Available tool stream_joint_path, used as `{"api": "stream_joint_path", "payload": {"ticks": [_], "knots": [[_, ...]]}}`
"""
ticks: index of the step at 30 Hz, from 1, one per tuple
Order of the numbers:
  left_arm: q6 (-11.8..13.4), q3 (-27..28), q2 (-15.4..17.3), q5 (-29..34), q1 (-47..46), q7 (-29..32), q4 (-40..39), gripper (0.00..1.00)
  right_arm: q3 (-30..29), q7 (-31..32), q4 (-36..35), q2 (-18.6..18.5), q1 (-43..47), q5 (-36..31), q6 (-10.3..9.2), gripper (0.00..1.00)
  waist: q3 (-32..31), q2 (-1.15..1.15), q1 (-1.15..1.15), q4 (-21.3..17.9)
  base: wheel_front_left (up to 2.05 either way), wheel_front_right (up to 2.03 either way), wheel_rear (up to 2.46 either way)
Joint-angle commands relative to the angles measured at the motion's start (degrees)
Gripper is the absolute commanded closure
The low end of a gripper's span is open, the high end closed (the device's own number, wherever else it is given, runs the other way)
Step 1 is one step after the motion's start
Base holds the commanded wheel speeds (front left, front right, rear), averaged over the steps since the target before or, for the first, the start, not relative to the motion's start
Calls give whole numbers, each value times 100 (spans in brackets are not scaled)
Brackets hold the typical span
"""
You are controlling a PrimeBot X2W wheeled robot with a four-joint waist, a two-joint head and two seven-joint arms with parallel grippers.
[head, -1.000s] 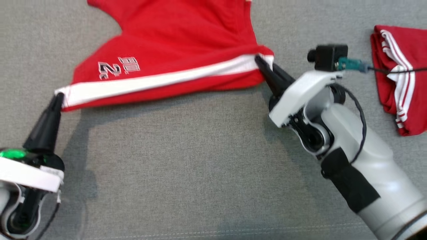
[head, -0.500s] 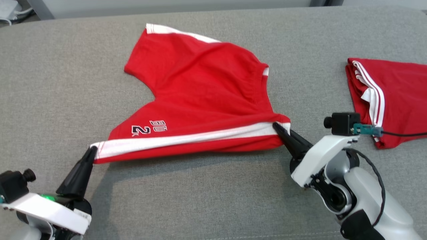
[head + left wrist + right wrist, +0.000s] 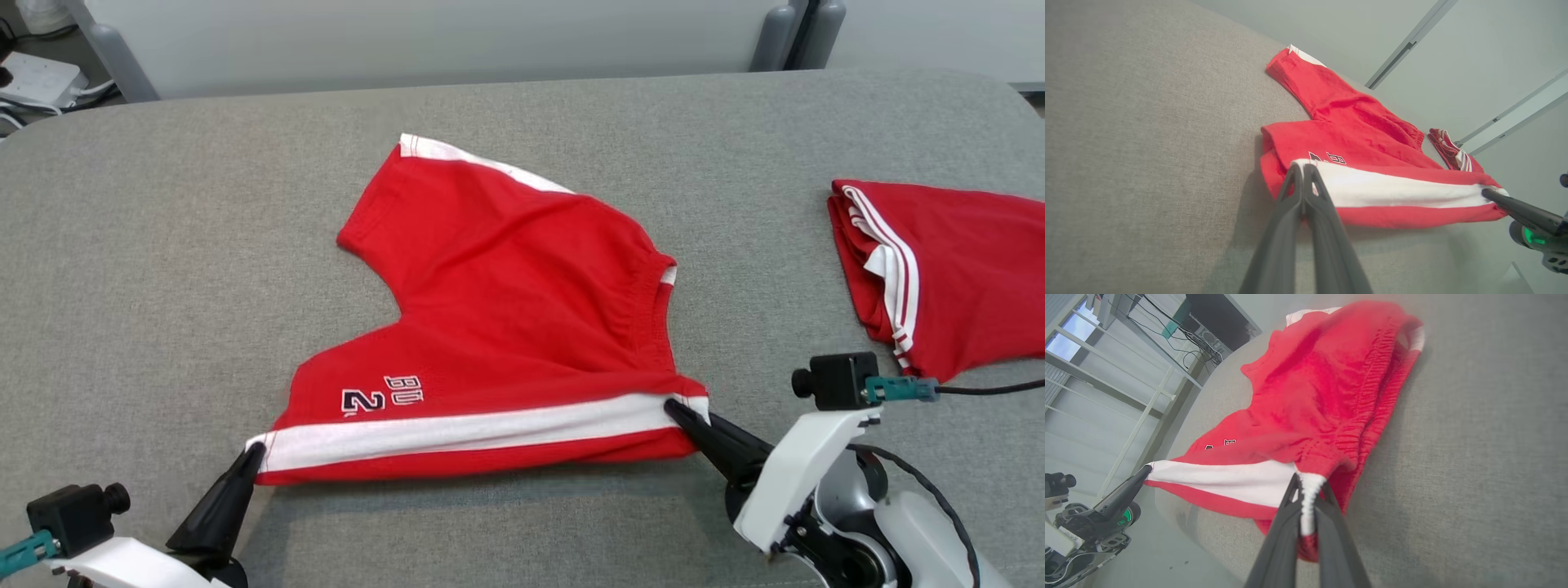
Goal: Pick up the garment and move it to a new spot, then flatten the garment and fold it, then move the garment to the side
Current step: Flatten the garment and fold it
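Flattening step, I'd guess: left tool (image 3: 251,456) and right tool (image 3: 673,407) each pinch one end of the shorts (image 3: 506,327), taut between them; next, lower flat.

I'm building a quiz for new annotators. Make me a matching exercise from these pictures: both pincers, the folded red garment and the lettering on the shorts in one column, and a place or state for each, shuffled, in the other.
Things
1. left pincer
2. right pincer
3. folded red garment
4. lettering

Places or states
A. shut on the waistband corner of the red shorts
B. lying at the right of the grey surface, apart from both pincers
C. shut on the leg-hem end of the white stripe
D. just above the white stripe

Pairs: 1-C, 2-A, 3-B, 4-D
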Motion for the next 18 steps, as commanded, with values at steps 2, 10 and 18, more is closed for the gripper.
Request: {"api": "stream_joint_path", "payload": {"ticks": [2,10,18], "knots": [[1,173,206,10,-113,-34,-16,100,-63,130,-229,-79,88,-25,0,100,-29,0,0,-31,0,0,0],[1,-42,300,54,-199,-34,109,70,-392,388,-282,128,269,-393,0,0,26,0,0,-41,0,0,0],[1,-100,304,106,-207,-34,300,0,-618,483,-319,275,417,-703,0,0,-62,0,0,1,0,0,0]]}}
